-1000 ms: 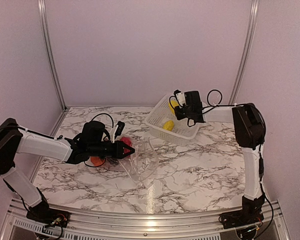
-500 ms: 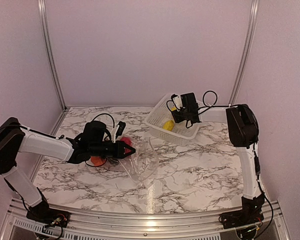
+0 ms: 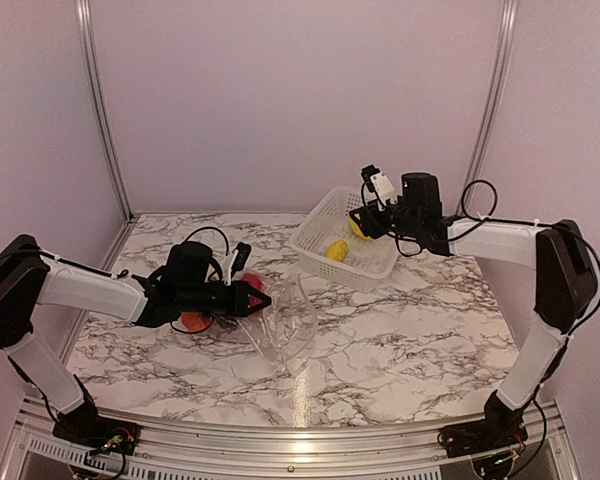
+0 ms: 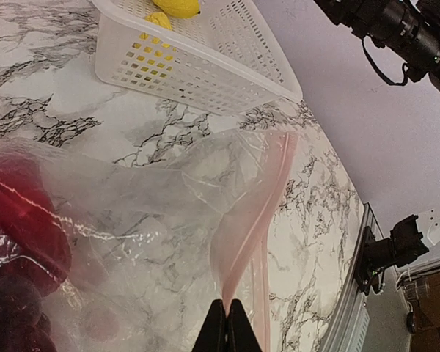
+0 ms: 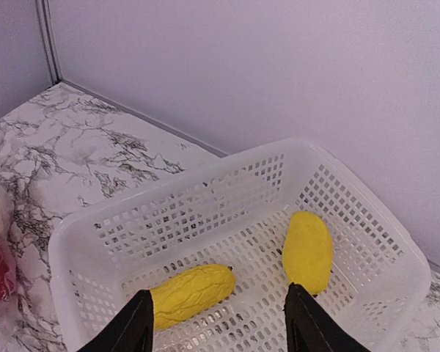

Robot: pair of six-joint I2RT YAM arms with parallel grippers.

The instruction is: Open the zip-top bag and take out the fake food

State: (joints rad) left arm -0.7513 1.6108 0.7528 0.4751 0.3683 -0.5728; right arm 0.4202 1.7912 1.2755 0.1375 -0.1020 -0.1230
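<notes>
Zip-top bag film lies crumpled on the marble table nearest the arm bases. Its pink zip strip runs straight into the left gripper, whose jaws are pressed tight together on that strip and hold the mouth lifted open ahead of them. Off to one side of those jaws, inside the clear plastic, sit the red apple and the dark grape bunch. An orange piece shows under the left wrist, though whether it is inside the bag cannot be told. Farther off, the white perforated basket sits directly below the right gripper, whose jaws stand spread apart with nothing between them. A second ago they were narrower and lower over the basket, with a yellow piece at their tips; since then they have widened and the arm has drawn up and back. A ridged yellow fruit now lies just ahead of one finger and a smooth yellow fruit ahead of the other, both on the basket floor. That reads as a finished drop: two pieces are out, and the right arm looks free to return for the apple and grapes.
</notes>
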